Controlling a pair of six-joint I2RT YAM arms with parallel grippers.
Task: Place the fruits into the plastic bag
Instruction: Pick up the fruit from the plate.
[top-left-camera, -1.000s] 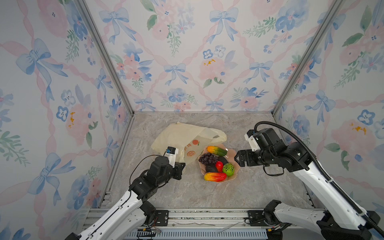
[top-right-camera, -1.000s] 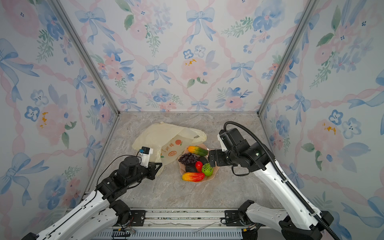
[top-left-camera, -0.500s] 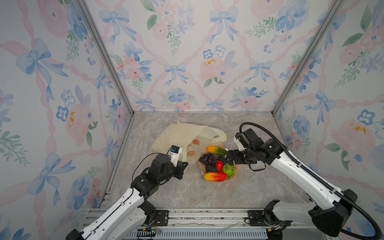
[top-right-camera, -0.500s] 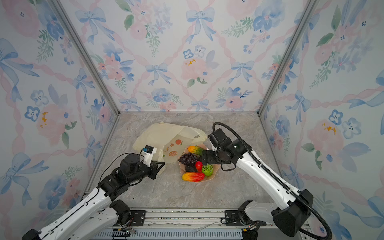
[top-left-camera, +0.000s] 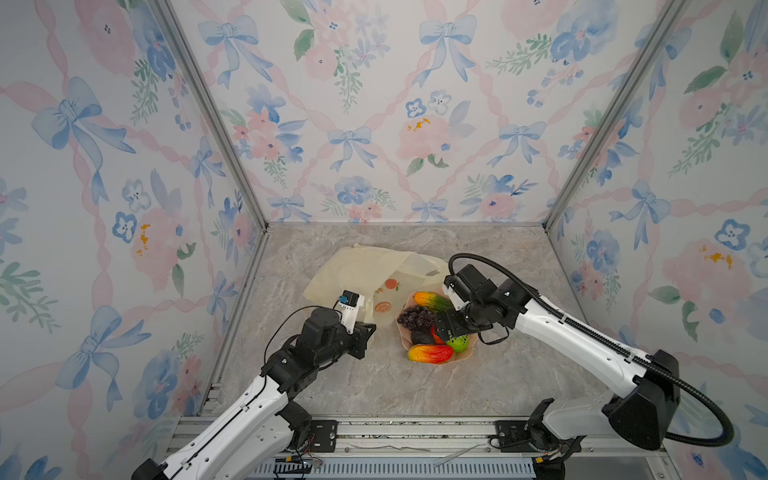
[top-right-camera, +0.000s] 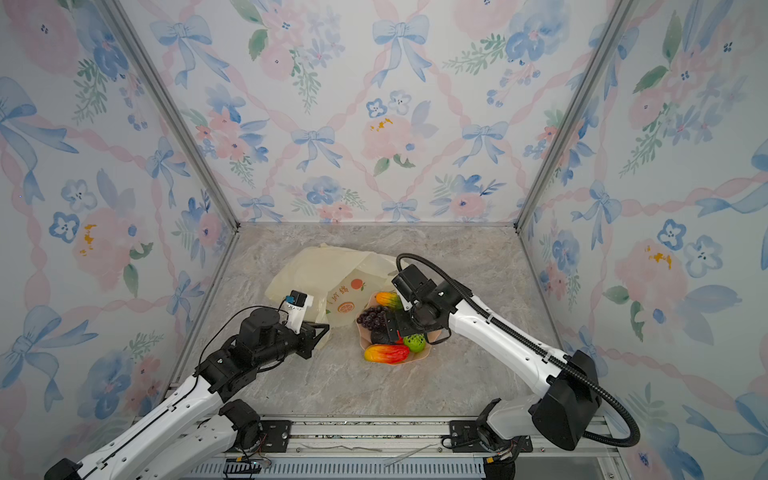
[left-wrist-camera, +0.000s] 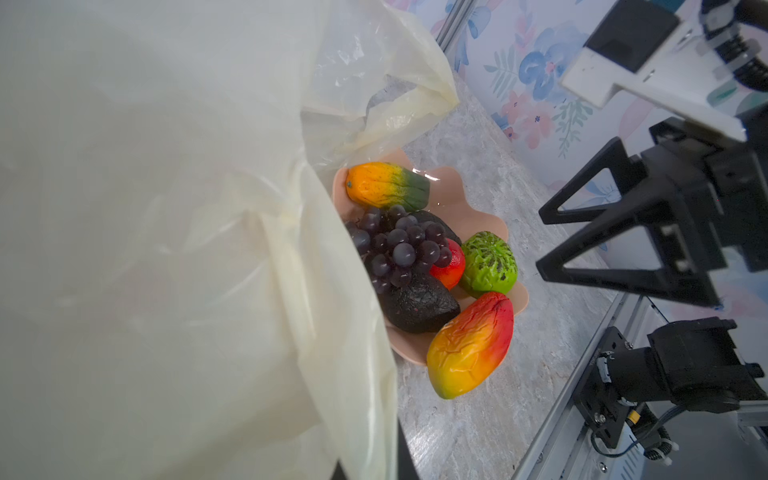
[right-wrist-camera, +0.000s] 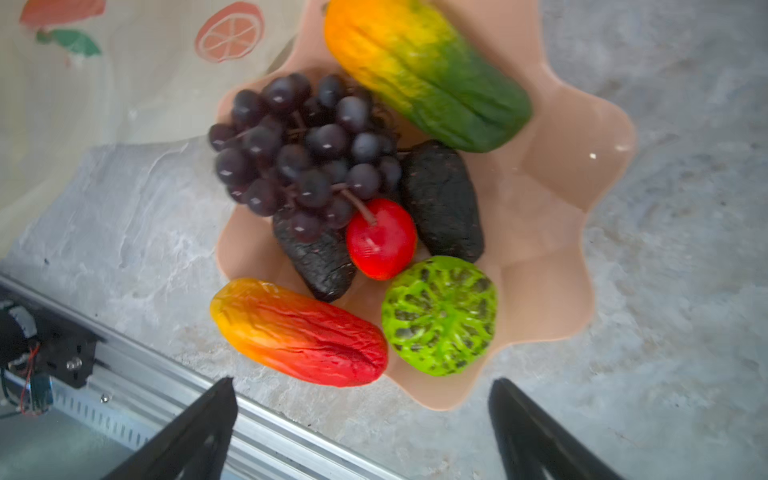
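The plastic bag (top-left-camera: 361, 270) (top-right-camera: 320, 266) lies crumpled at mid-table, and its pale film fills most of the left wrist view (left-wrist-camera: 166, 249). My left gripper (top-left-camera: 369, 329) (top-right-camera: 325, 328) is shut on its near edge. The fruits sit heaped in a pink dish (right-wrist-camera: 561, 166) beside the bag. They are a red-yellow mango (top-left-camera: 430, 353) (right-wrist-camera: 299, 332), an orange-green mango (top-left-camera: 430, 300) (right-wrist-camera: 424, 70), a grape bunch (top-left-camera: 415, 318) (right-wrist-camera: 299, 149), a bumpy green ball (top-left-camera: 458, 343) (right-wrist-camera: 440, 316), two dark avocados (right-wrist-camera: 442, 199) (right-wrist-camera: 316, 257) and a small red fruit (right-wrist-camera: 382, 239). My right gripper (top-left-camera: 442, 328) (right-wrist-camera: 363, 382) hangs open just over the dish, holding nothing.
An aluminium rail (top-left-camera: 415, 428) runs along the table's front edge, close to the dish. Floral walls with metal corner posts (top-left-camera: 552, 224) close in the left, back and right sides. Bare marble tabletop (top-left-camera: 498, 386) lies right of the dish.
My right arm has swung left and down, bringing its open gripper over the fruits in the dish. The left gripper has stayed shut on the bag, hardly moving.
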